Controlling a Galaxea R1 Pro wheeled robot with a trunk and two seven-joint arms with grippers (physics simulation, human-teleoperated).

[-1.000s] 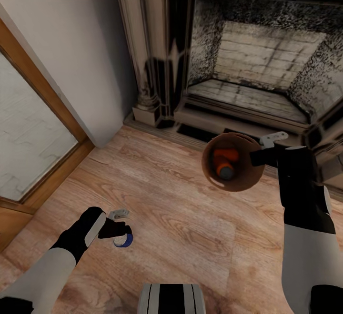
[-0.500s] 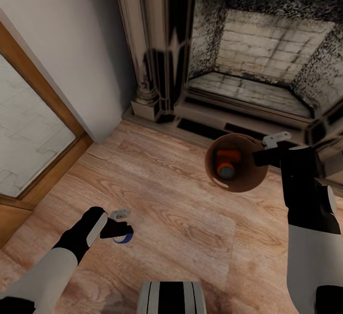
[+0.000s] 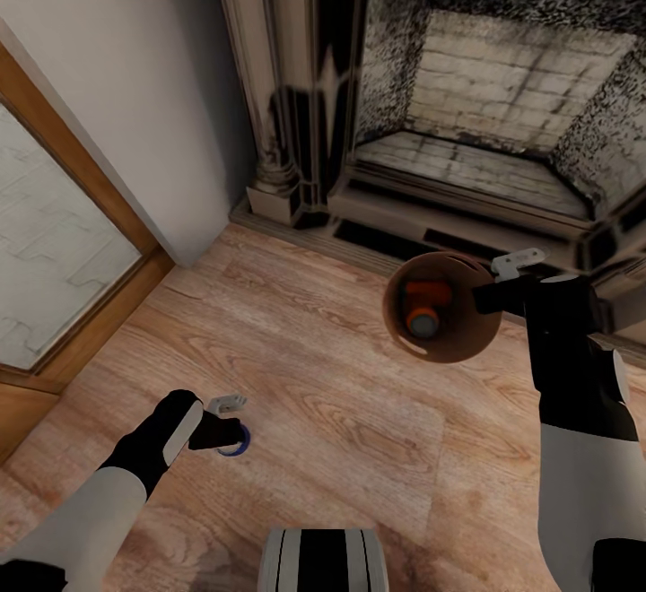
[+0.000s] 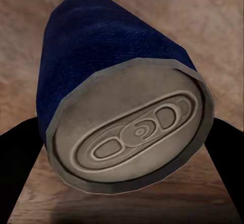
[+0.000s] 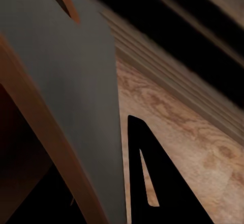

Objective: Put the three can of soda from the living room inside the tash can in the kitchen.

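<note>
A dark brick fireplace (image 3: 484, 126) with a pale carved surround fills the upper part of the head view, its hearth step meeting a pale wood plank floor (image 3: 323, 377) that spreads beneath both arms. To the left stands a plain grey wall (image 3: 117, 63), and beside it a frosted glass door in a brown wooden frame (image 3: 54, 242).

The small round tapered bin, grey metal outside and tan-brown inside (image 3: 444, 318), hangs in the air above the floor in front of the hearth, tipped so that its open mouth faces the head camera. The right tool (image 3: 502, 291) is clamped on the bin's rim, and the right wrist view shows the grey wall (image 5: 66, 81) with one dark finger (image 5: 147, 183) lying against the outside. Inside the bin lie bright orange drink cans with silver tops (image 3: 423, 305), one end facing up; how many are there cannot be told.

Low at the left, the left tool (image 3: 229, 435) is closed around the dark blue drink can with a silver top (image 4: 122, 117), held above the floor, well apart from the bin.
</note>
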